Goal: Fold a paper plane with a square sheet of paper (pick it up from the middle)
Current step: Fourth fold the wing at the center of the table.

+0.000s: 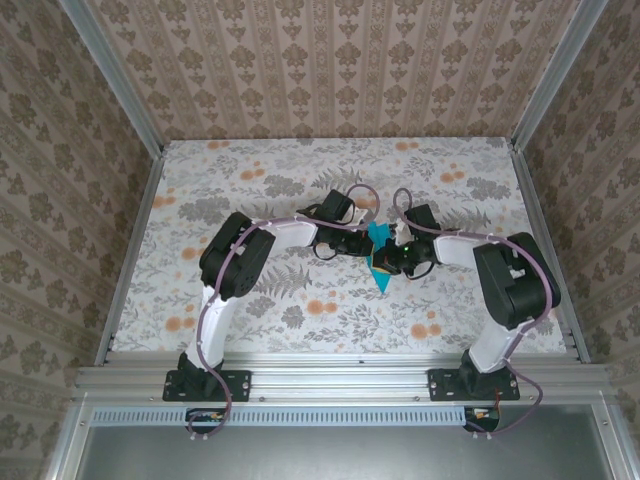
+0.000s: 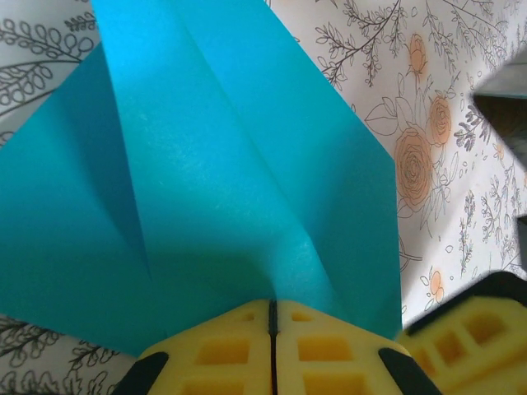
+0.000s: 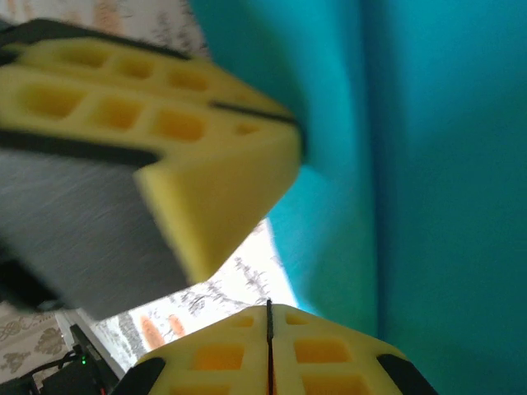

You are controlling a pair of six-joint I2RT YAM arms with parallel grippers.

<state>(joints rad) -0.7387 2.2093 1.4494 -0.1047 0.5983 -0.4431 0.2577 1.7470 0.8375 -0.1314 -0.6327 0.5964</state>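
The folded teal paper point(image 1: 381, 262) sits mid-table between the arms, with its long axis running near to far (point toward the near edge). The left gripper point(image 2: 272, 313) and the right gripper point(image 3: 268, 314) pinch it from opposite sides, jaws pressed together, and the right is nearer.

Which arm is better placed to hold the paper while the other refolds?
Left, probably: left gripper is shut on the paper where its creases converge; right gripper sits shut at its edge.
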